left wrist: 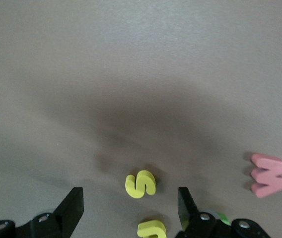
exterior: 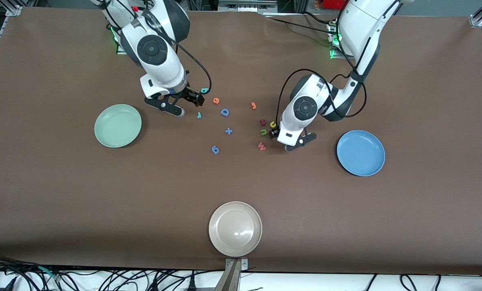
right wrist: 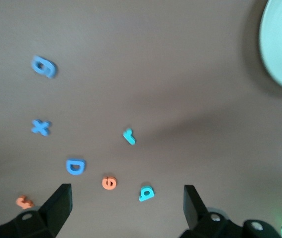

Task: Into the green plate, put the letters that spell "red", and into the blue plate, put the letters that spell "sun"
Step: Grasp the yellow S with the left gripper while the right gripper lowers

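While three plates (exterior: 118, 125) wait, twelve letters (exterior: 229, 131) lie scattered.

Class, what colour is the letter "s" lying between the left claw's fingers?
Yellow; the letter "s" shows best in the left wrist view.

Brown table (exterior: 63, 182) bearing three plates and scattered small letters

Teal "r" (exterior: 199, 115), orange "e" (exterior: 216, 100), teal "d" (exterior: 204, 90): flat on surface, clustered near right arm's end. Yellow "s" (left wrist: 140, 184), yellow "u" (exterior: 272, 124), green "n" (exterior: 263, 132): flat, close together mid-surface. Green plate (exterior: 103, 135) and blue plate (exterior: 348, 161): upright, well apart, no letters inside.
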`<state>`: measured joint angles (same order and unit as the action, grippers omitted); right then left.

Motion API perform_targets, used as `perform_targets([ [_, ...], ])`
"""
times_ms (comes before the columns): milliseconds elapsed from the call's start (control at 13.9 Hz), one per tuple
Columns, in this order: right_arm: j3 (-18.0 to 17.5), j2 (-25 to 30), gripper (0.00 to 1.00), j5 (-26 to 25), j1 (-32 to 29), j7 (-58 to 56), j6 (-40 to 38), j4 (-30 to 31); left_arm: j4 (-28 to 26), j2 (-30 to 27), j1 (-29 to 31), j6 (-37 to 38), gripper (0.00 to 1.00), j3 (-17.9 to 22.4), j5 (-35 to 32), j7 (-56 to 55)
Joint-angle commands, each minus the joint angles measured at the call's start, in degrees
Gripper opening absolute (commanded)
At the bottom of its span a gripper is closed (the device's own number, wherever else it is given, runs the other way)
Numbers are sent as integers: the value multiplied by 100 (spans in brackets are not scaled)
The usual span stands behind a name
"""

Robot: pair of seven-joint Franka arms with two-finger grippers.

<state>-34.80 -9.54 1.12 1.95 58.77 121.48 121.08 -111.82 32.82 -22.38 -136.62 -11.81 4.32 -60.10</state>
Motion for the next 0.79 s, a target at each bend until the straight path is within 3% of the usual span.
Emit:
perform_targets([
  [0,-79,-30,99,344,-46,160,629,634,196,225,-82,-206,82,21,-124,-633],
  [144,-263,-362,99,354,-46,703,1200,890,196,243,-118,-260,77,21,-134,-661],
  [216,-307,-512,98,354,-46,836,1394,934,196,243,-118,-260,67,21,-142,-652],
  [359,-308,-741,98,354,-46,855,1728,1048,196,234,-109,-260,27,21,-142,-582],
  [503,-308,-961,96,354,-46,873,2124,1233,196,225,-100,-260,4,21,-151,-573],
  [719,-308,-1032,96,354,-46,1162,2169,1478,204,182,-65,-181,0,21,-151,-591],
])
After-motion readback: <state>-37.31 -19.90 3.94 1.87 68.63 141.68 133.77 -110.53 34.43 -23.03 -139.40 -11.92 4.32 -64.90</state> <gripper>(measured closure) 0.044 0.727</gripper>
